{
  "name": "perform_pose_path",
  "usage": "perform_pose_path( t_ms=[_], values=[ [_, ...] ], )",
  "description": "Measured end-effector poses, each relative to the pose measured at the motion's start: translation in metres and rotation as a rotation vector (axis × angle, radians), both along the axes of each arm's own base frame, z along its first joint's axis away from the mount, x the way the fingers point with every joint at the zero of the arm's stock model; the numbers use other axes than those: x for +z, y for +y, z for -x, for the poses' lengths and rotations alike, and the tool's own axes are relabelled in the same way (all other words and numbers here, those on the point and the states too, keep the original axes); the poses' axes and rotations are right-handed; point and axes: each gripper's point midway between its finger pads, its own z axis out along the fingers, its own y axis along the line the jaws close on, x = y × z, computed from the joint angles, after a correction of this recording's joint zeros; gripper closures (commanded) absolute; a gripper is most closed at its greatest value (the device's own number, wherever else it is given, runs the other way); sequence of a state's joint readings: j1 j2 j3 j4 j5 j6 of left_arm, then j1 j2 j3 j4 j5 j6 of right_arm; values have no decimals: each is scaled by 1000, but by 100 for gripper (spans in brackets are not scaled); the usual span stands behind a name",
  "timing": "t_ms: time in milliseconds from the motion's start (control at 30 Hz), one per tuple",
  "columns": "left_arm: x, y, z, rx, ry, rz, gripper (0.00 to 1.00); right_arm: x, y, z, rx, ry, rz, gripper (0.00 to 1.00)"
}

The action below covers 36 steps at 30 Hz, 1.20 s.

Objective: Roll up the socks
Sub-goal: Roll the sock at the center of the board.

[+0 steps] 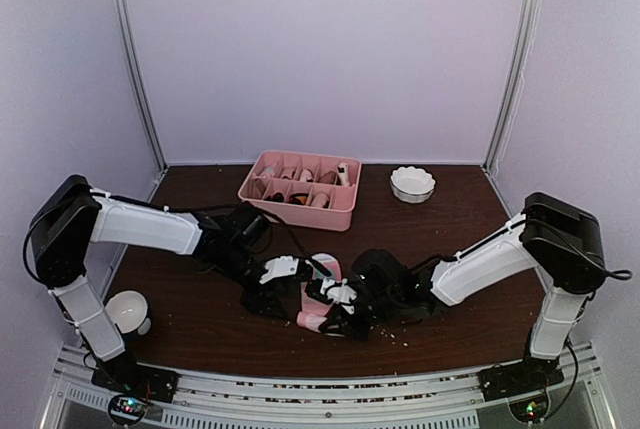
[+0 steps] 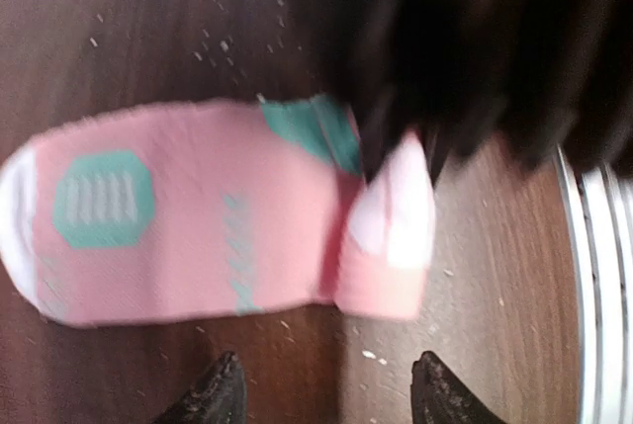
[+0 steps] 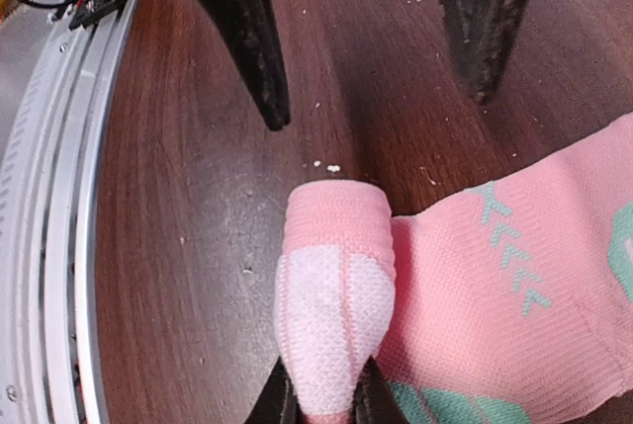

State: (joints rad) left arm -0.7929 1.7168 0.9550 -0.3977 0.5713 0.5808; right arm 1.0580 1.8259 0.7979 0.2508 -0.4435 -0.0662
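Pink sock [image 2: 188, 236], patterned with teal patches and white ends, lies on the dark wooden table [image 1: 470, 249] near its front edge, between the two arms. Most of its length rests flat, with a teal hexagonal patch [image 2: 104, 197] and a row of teal chevrons [image 3: 509, 246] facing up. The end nearest the front rail is turned over into a short, thick roll [image 3: 331, 236] that shows a white panel [image 3: 326, 325].

Right gripper [image 3: 324, 399]: jaws pressed together on this rolled end, pinching the white panel from both sides.

Left gripper [image 2: 331, 399]: jaws apart, with bare table between the two dark fingertips. In the left wrist view they stand just clear of the sock's long edge. In the right wrist view the same two fingers point down at the table beyond the roll, one to each side.

Background, top view: a pink divided tray [image 1: 345, 217] at the rear centre of the table, a white scalloped bowl [image 1: 412, 184] to its right, and a white cup [image 1: 128, 311] near the left arm's base at the table's left edge. Pale crumbs dot the wood around the sock.
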Motion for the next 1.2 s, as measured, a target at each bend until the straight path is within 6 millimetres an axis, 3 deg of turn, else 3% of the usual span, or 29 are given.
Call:
perform_pose_path(
  t_ms=[100,267,367,533,833,1000,1067,1200],
  values=[
    [7,-9,-5,-23,-55,45,42,-1,7,-4,-10,128,-32,100],
    [-1,-16,12,-99,-114,38,45,-7,16,-12,-30,342,-60,100],
    [-7,-17,22,-138,-165,23,46,-8,17,-11,-28,420,-69,100],
    [-8,-19,19,-144,-254,13,52,-10,16,-11,-44,484,-70,100],
    [-18,-25,5,-109,-272,-28,88,-6,17,-12,-67,524,-78,96],
    [-18,-30,6,-112,-229,-38,99,-5,12,-12,-100,524,-85,88],
    [-20,-35,4,-113,-182,-40,100,-5,6,-10,-124,519,-86,72],
    [-23,-51,-3,-119,-50,-20,100,0,-5,-12,-169,479,-98,59]
  ],
)
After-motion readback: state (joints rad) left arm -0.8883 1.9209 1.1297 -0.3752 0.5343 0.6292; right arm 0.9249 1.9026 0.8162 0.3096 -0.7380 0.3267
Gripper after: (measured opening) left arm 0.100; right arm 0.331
